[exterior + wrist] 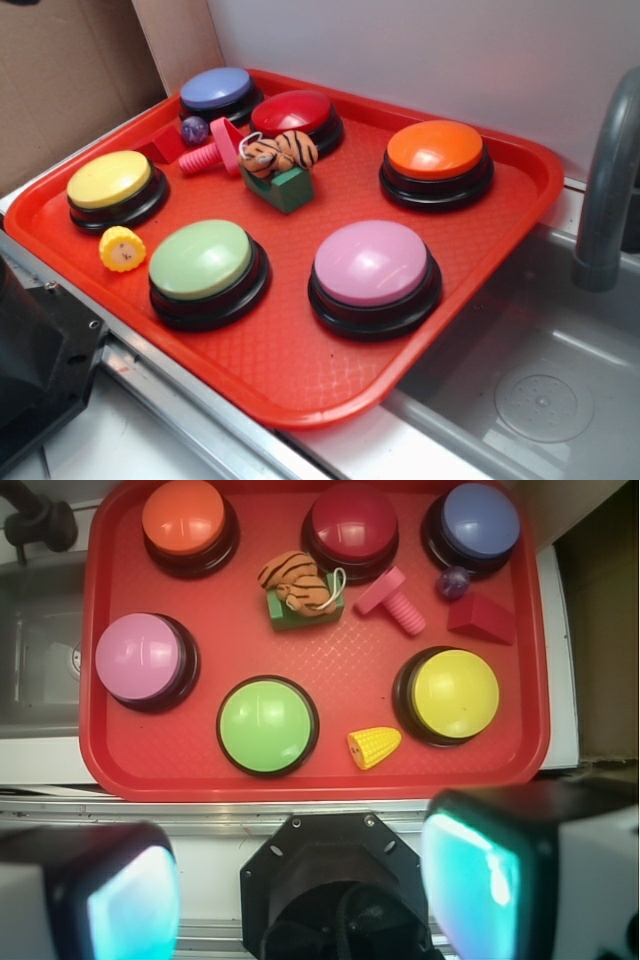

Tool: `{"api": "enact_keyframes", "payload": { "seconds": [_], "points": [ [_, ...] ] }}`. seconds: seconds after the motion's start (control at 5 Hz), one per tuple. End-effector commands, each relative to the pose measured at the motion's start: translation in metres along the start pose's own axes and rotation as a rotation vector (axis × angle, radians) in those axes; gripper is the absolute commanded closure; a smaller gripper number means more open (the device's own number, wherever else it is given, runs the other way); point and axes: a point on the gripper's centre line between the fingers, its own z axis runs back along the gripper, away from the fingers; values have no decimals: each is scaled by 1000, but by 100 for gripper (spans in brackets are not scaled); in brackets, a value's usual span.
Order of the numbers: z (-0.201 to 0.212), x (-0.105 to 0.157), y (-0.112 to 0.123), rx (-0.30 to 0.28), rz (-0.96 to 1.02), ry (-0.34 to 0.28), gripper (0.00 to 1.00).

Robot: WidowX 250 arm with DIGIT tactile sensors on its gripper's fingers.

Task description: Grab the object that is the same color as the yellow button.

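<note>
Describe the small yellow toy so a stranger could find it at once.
Start at the red tray. Find the yellow button and green button; the yellow toy lies between them by the rim. It's far smaller, corn-shaped, with no black base.

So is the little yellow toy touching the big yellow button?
Apart. In the wrist view, red tray shows between the little yellow toy and the yellow button; the exterior view shows a gap too.
</note>
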Motion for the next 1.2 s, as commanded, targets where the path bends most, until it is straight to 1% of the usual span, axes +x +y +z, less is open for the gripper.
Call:
{"api": "enact_keyframes", "payload": {
  "seconds": [0.0,0.2,0.4,0.6,0.8,1.0],
  "points": [
    [0,0,0,0,0,0,0],
    [-19,-3,6,-38,131,2,0],
    [-53,-2,10,-23,306,72,0],
    [-80,-4,23,-45,494,79,0],
    [-105,-4,37,-20,680,75,0],
    [-127,-3,51,-14,869,43,0]
  ]
}}
